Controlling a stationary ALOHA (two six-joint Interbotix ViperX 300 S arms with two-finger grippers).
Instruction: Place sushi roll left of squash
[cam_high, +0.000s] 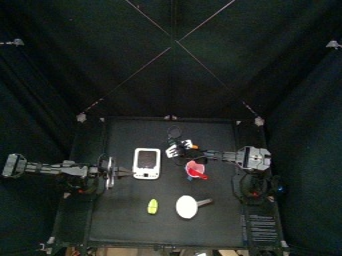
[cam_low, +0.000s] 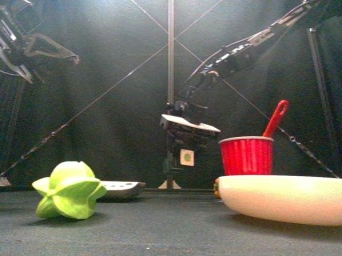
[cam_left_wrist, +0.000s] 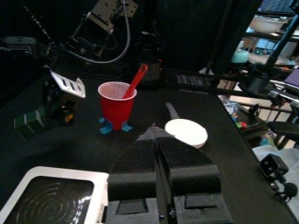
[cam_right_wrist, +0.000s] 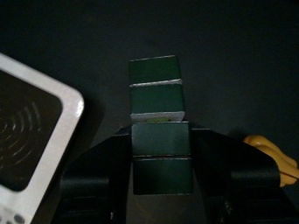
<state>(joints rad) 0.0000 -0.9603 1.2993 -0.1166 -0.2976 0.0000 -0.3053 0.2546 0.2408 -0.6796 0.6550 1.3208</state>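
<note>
Red cup glossy plastic; table matt blk; curtains cloth.

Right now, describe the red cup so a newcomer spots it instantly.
On the black table, seen from above, look just right of the white rectangular item. The red cup stands there upright; it alone is red, with a red handle leaning out.

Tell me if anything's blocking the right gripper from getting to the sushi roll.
Nothing visible does. From above, the right gripper hangs toward the back of the table with the sushi roll already held between its fingers. The red cup stands nearer the front, so it is not in the way.
</note>
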